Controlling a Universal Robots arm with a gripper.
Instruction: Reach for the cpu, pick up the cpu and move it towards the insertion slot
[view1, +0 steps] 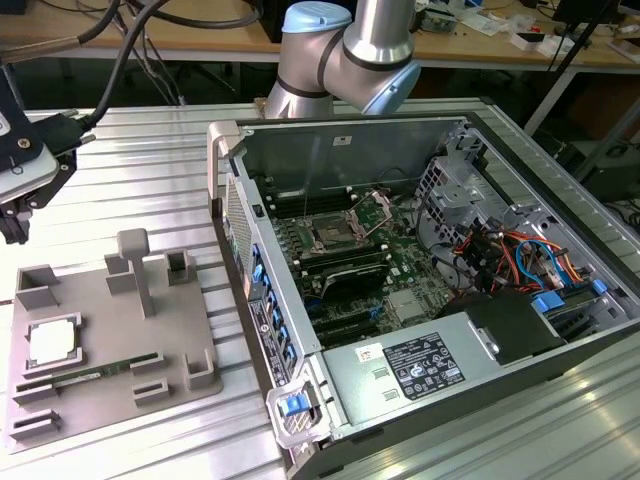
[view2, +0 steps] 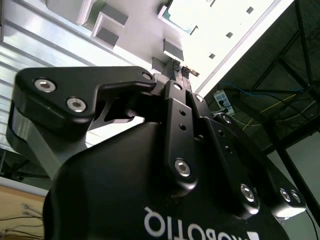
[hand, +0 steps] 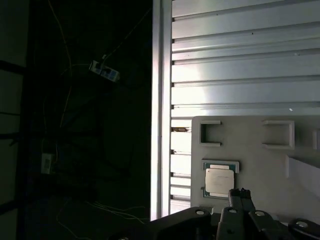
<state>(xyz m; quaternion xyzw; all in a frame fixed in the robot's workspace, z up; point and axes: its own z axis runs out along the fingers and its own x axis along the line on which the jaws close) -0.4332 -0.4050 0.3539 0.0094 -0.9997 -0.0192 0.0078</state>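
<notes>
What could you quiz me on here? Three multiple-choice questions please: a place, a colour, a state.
1. Where is the cpu? A on the floor; B on the grey tray; C inside the computer.
2. Its top colour? A green; B black; C silvery-white.
3. The computer case is: A open; B closed; C upside-down.
Answers: B, it lies in a tray recess at the exterior view's left; C, pale metal shows in the first wrist view; A, the motherboard is exposed.

Exterior view: looked down, from afar, on case (view1: 330, 150) and tray (view1: 100, 300).
Both wrist views: looked close past gripper (view2: 180, 70) onto tray.
Shared: tray.
</notes>
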